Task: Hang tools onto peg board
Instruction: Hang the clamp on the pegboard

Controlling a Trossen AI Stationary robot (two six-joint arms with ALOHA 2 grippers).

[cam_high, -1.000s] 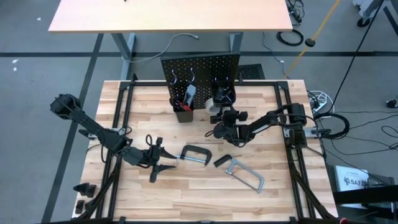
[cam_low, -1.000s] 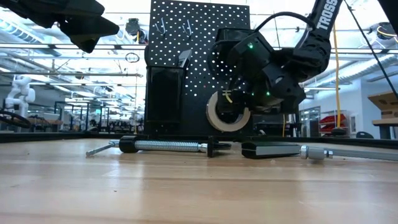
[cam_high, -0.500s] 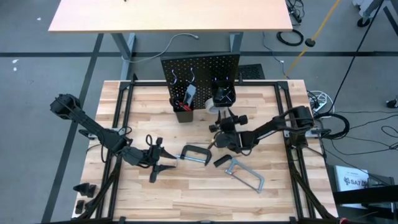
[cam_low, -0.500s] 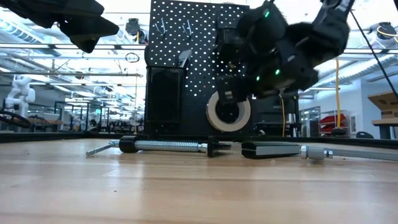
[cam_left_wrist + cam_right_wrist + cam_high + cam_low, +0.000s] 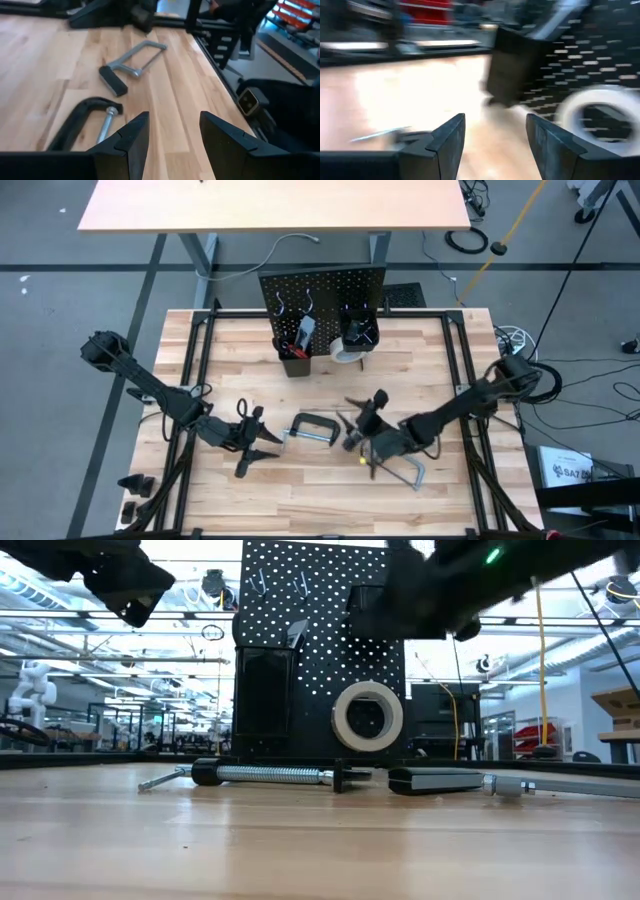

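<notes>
The black peg board (image 5: pixel 322 292) stands at the table's far edge, with two bins on its front (image 5: pixel 293 360). A white tape roll (image 5: pixel 368 718) stands on its rim on the table, right before the board. The black C-clamp (image 5: pixel 315 427) and the grey hacksaw (image 5: pixel 396 461) lie flat mid-table. My left gripper (image 5: pixel 170 135) hovers open just left of the C-clamp (image 5: pixel 82 125), touching nothing. My right gripper (image 5: pixel 350 422) is open above the hacksaw's black handle end, its wrist view facing the tape roll (image 5: pixel 602 120).
The left bin holds a red-handled tool (image 5: pixel 288 347), and silver hooks (image 5: pixel 296 304) stick out of the board. Black frame rails (image 5: pixel 190 380) run along the table's left and right sides. A second tabletop (image 5: pixel 275 205) stands beyond the far edge.
My right gripper has drawn back from the tape roll by the peg board toward the table's near edge, rising and swinging round until it hangs over the hacksaw. The tape roll stays standing where it was.
</notes>
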